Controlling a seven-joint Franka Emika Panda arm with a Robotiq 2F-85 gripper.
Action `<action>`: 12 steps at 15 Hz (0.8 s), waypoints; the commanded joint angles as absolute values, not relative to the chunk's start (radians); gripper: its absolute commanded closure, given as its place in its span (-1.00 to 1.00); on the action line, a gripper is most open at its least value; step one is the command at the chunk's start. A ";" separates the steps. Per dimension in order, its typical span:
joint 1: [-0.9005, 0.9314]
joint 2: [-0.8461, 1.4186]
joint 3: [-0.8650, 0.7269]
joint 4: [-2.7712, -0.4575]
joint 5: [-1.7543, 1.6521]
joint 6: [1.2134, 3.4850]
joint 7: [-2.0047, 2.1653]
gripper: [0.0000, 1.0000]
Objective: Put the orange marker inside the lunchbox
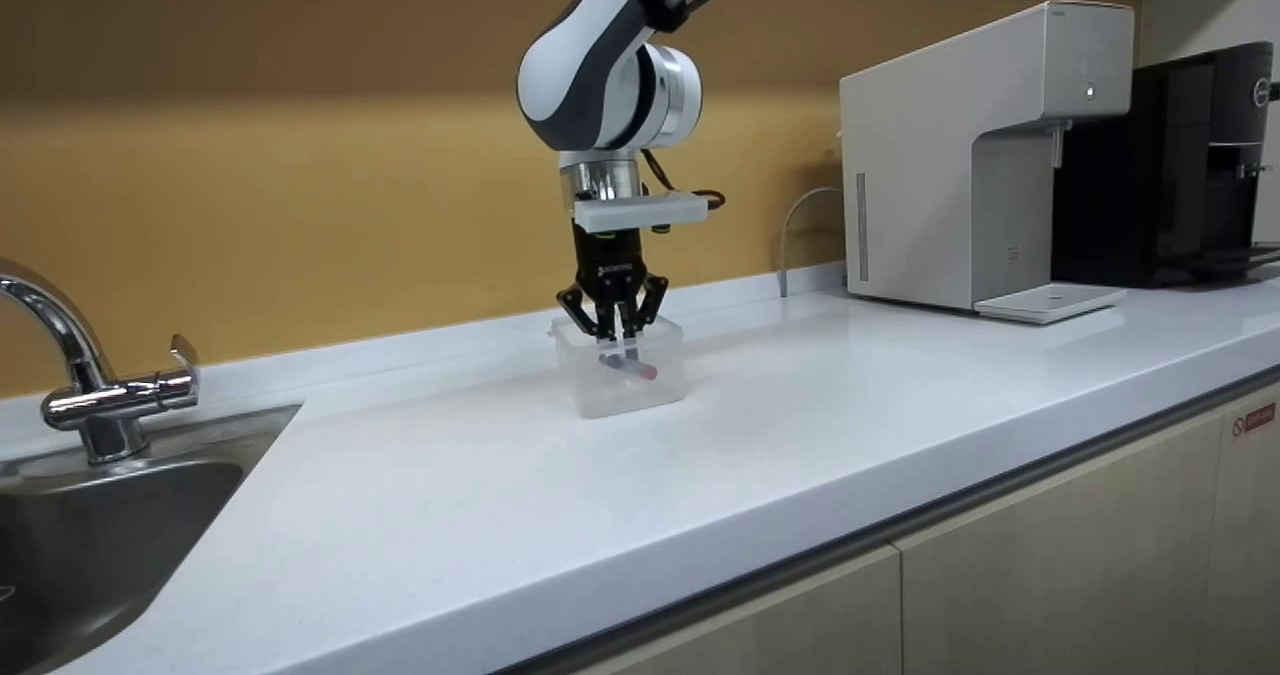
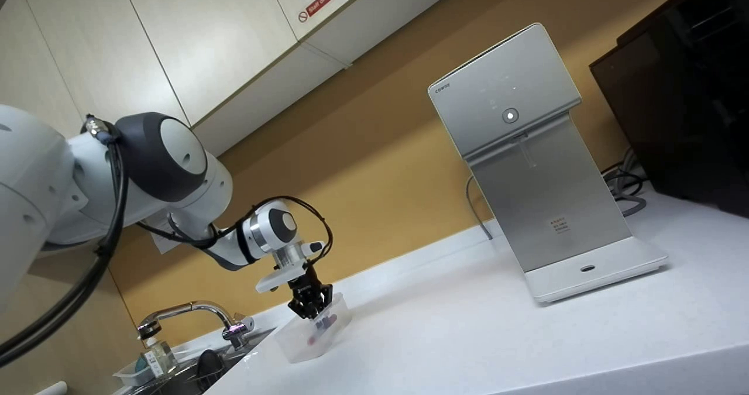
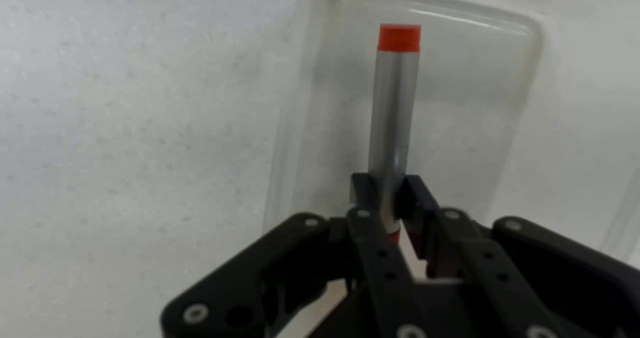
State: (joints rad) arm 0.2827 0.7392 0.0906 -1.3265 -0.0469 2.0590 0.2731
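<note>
The task looks nearly done: the gripper (image 1: 617, 339) pinches the orange-ended silver marker (image 3: 393, 112) inside the translucent plastic lunchbox (image 1: 625, 399) near the back edge of the table (image 1: 820, 405), leaving, I judge, only release and withdrawal.

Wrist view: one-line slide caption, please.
Jaws closed on the silver-barrelled orange marker, held inside the translucent plastic lunchbox.

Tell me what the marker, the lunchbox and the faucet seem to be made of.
Marker: possibly plastic, satin grey barrel; soft highlight along it, but metal can't be ruled out.
Lunchbox: likely plastic, smooth and translucent; the marker shows hazily through it.
Faucet: probably chromed metal, polished, with mirror-like reflections.
</note>
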 commanded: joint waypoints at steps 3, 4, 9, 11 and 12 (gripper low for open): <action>0.301 0.770 0.078 -1.288 -0.046 2.088 0.291 0.90; 0.301 0.770 0.080 -1.290 -0.044 2.095 0.289 0.90; 0.308 0.752 0.080 -1.294 -0.048 2.110 0.283 -0.33; 0.316 0.740 0.077 -1.290 -0.059 2.110 0.285 -0.57; 0.320 0.733 0.075 -1.287 -0.064 2.107 0.286 -0.72</action>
State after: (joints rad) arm 0.3006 0.7521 0.0894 -1.3101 -0.0492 2.1243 0.2731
